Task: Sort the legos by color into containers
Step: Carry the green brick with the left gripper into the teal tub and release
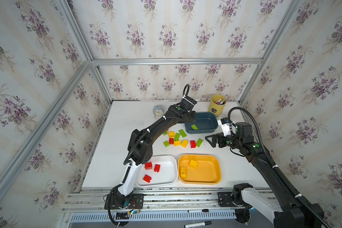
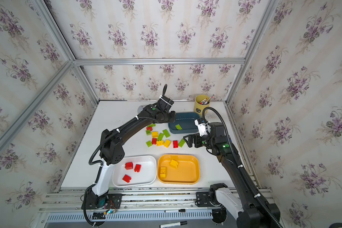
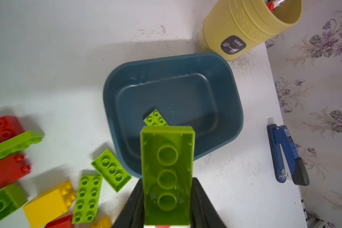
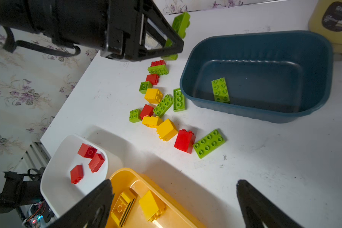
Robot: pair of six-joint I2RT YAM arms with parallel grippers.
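Nearest the rail, white tray (image 1: 167,177): 7 o'clock on the table (image 1: 117,148); three red bricks (image 1: 148,165) inside.
Orange-yellow tray (image 1: 207,173): 5 o'clock, just beside the white tray; two yellow bricks (image 1: 193,163) in its 9 o'clock half.
Loose legos (image 1: 177,136): table centre, mixed red, yellow and green, unsorted; band runs from 10 toward 3 o'clock, several touching.
Right gripper (image 4: 173,184): 3 o'clock, above the table off the band's end; fingers spread wide, nothing between them. Nearest piece is the end green brick (image 1: 199,142).
Left gripper (image 3: 167,181): reaches across to 1 o'clock, clamped on the held green brick (image 3: 167,156).
Held green brick: gripped on its long sides, hollow underside toward the wrist camera, sticking out past the fingertips; raised off the table at the teal tray's 9 o'clock rim.
Teal tray (image 1: 205,120): 1 o'clock; one sorted green brick (image 1: 194,127) lies studs up by its 6 o'clock wall.
Pen cup (image 1: 216,107): far corner at 1 o'clock, just behind the teal tray, pens inside.
Small clock (image 1: 158,112): 11 o'clock at the far edge, beside the left arm.
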